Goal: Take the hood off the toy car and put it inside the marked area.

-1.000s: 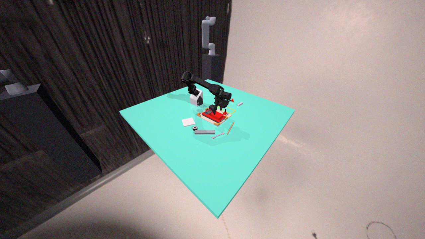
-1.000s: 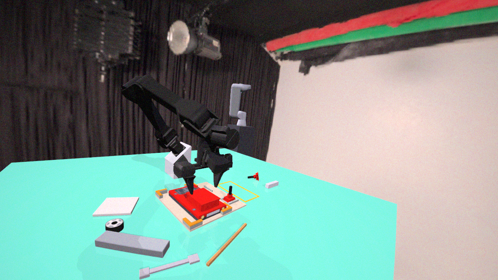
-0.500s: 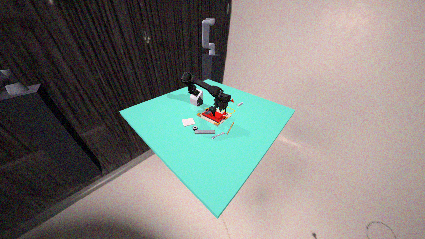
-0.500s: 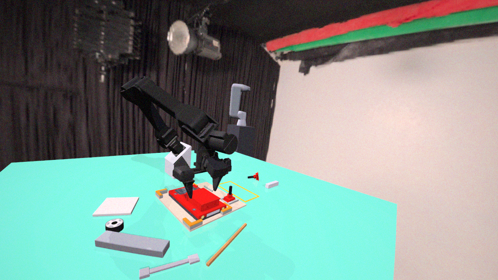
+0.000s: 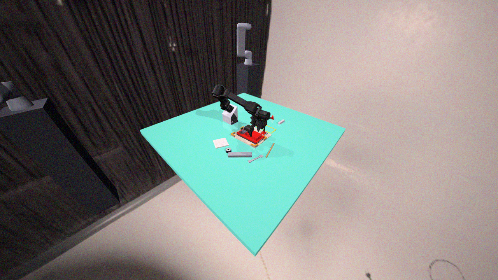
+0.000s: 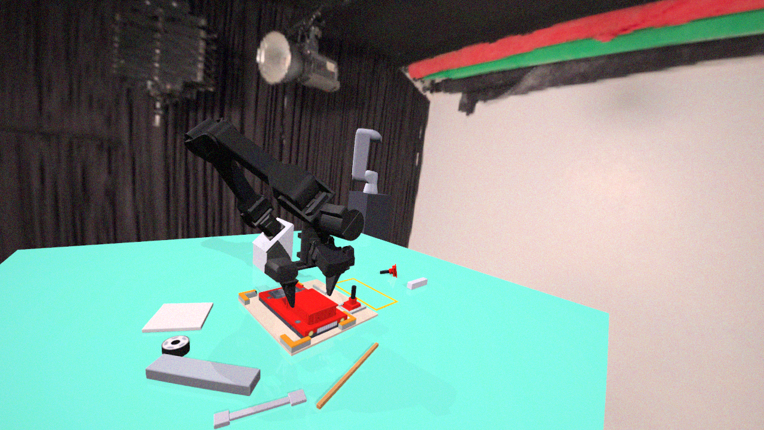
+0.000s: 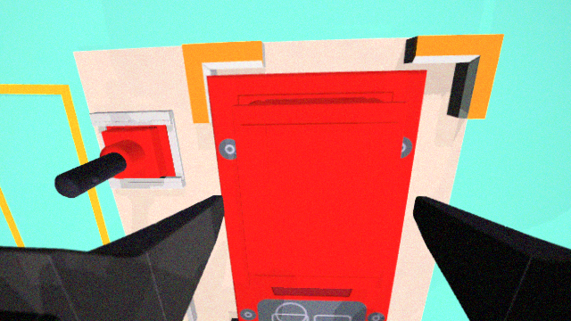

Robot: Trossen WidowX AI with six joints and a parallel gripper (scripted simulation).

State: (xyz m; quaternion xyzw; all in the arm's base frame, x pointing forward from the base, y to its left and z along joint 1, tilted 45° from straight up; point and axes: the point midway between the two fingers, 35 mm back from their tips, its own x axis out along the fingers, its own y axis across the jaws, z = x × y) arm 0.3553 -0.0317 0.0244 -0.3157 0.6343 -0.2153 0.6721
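Note:
The toy car (image 5: 245, 136) (image 6: 274, 304) (image 7: 220, 111) sits on a pale board (image 6: 264, 321) (image 7: 134, 76) between orange corner brackets. Its hood (image 5: 256, 135) (image 6: 315, 303) (image 7: 321, 178) is the raised red block on top, in place on the car. My gripper (image 5: 254, 132) (image 6: 310, 299) (image 7: 317, 204) is open and empty, low over the car, with one finger on each side of the hood in the wrist view. I cannot tell whether the fingertips touch the car. The marked area (image 5: 271, 127) (image 6: 375, 289) (image 7: 36, 89) is a yellow outline beside the board, with no hood inside.
A red piece with a black peg (image 6: 351, 303) (image 7: 153, 152) stands on the board between car and outline. Another red piece (image 6: 393, 270) and a white block (image 6: 417, 283) lie beyond. A white plate (image 6: 178, 316), wheel, grey bar (image 6: 203, 374), wrench and orange rod (image 6: 347, 375) lie in front.

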